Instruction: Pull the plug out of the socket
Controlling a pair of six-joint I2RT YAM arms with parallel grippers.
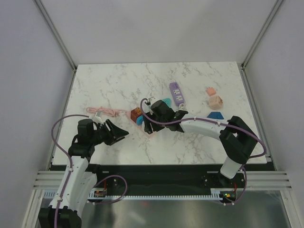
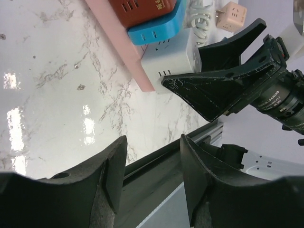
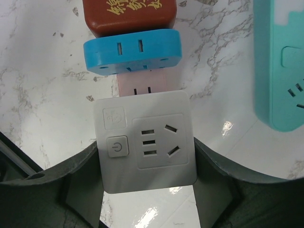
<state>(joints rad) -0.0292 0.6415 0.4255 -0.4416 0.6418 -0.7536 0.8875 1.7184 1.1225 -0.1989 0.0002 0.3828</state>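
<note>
White socket block (image 3: 156,142): pale square face with a square button and pin slots, turned toward the right wrist camera. It sits near the middle of the marble desk (image 3: 42,85). Your right pincer (image 3: 146,156) is pinching it, one finger flat against each side.

Pink piece (image 3: 142,85): a long power strip running under the block. The blue plug body (image 3: 133,50) and the red-brown block (image 3: 128,12) sit in a row on it. The joint between white and pink is hidden, so you cannot tell how deeply anything is seated.

Teal socket (image 3: 280,61): near the block on the right, apart from the grip.

Left pincer (image 2: 152,152): spread, with nothing between its fingers. It is held over the near part of the desk, pointing at the same cluster and short of it.

Step in hand, as a judgement: anchoring. One half of the pair is held and the other is not yet taken.

Next move calls for:
- Bring your left pincer onto the blue-and-pink side, clear of the right pincer's fingers, and close it firmly.
- Draw the two halves straight apart along the pins.
- Avoid any twist, which could jam the pins or drag the whole strip.
</note>
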